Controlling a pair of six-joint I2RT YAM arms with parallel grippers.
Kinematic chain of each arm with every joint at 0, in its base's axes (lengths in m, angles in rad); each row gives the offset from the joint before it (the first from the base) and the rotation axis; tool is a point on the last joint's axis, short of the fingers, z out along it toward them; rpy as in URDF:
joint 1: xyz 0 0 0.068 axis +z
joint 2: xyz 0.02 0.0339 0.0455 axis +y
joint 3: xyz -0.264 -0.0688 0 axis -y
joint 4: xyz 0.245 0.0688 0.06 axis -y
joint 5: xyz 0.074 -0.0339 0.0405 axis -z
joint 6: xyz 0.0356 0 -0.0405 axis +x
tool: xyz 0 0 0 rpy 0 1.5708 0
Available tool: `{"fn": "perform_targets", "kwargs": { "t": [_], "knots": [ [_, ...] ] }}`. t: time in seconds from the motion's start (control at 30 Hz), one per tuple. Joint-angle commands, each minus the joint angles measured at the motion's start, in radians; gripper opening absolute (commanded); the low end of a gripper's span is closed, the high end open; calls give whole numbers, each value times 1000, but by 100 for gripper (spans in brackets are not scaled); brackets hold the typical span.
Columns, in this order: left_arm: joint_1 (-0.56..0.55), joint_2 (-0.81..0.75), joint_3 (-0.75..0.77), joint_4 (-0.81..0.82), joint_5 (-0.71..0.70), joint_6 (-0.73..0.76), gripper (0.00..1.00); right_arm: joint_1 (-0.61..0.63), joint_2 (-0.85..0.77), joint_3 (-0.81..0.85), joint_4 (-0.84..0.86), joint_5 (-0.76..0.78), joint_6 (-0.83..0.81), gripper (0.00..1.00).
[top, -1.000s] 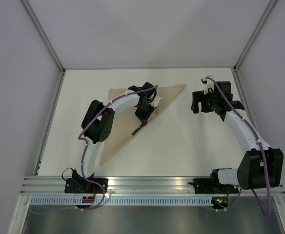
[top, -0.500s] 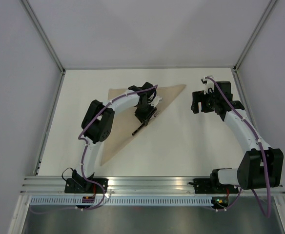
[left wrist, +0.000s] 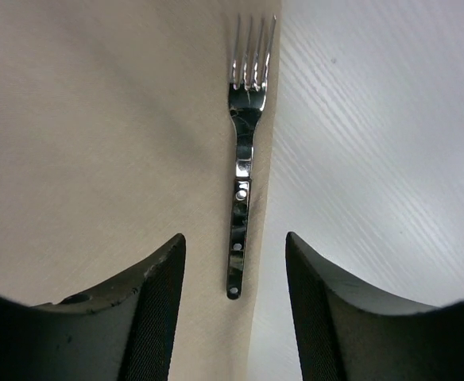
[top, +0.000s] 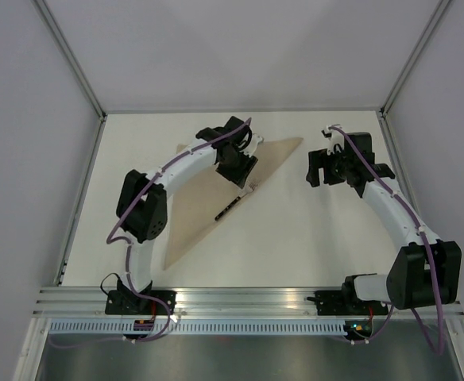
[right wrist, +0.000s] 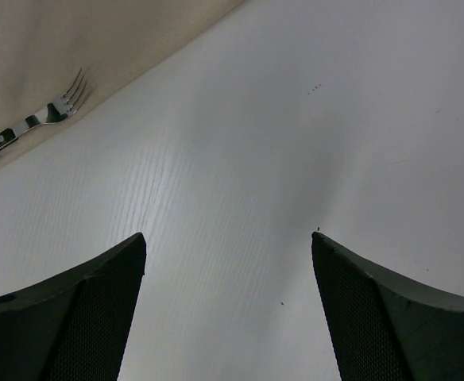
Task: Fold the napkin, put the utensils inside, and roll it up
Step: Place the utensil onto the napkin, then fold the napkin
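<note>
The tan napkin [top: 208, 178] lies folded into a triangle on the white table, and it fills the left side of the left wrist view [left wrist: 97, 127]. The fork [top: 236, 200] rests along the napkin's long diagonal edge, tines toward the far right and black handle toward the near left. In the left wrist view the fork [left wrist: 244, 159] lies flat just inside the cloth's edge. My left gripper [top: 238, 167] hovers above it, open [left wrist: 233, 238] and holding nothing. My right gripper [top: 327, 168] hangs open [right wrist: 228, 234] over bare table to the right, with the fork [right wrist: 33, 119] far off.
The white table [top: 295, 230] is walled by grey panels at the back and both sides. A metal rail [top: 240, 298] with the arm bases runs along the near edge. Purple cables follow both arms.
My left gripper has opened and let go of the fork, then pulled back toward the far side. The fork now lies free on the napkin's edge. The right arm has barely moved.
</note>
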Motion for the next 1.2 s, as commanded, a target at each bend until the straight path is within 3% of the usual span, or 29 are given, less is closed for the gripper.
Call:
{"fn": "perform_targets", "kwargs": {
  "t": [0.0, 0.17, 0.43, 0.57, 0.83, 1.17],
  "knots": [
    [15, -194, 79, 1, -116, -142, 58, 90, -19, 52, -17, 10, -24, 90],
    [83, -454, 32, -14, -267, -351, 56, 342, 24, 89, -2, 101, -21, 85],
    [81, -940, -97, -14, -397, -509, 59, 865, 178, 141, 142, 274, -33, 72],
    [81, -1085, -149, -27, -408, -535, 60, 1043, 283, 187, 212, 328, -82, 68],
    [81, -1216, -195, -77, -449, -570, 59, 1238, 452, 261, 310, 343, -169, 63],
    [81, -1237, -181, -87, -454, -569, 57, 1319, 542, 225, 517, 353, -262, 61]
  ]
}}
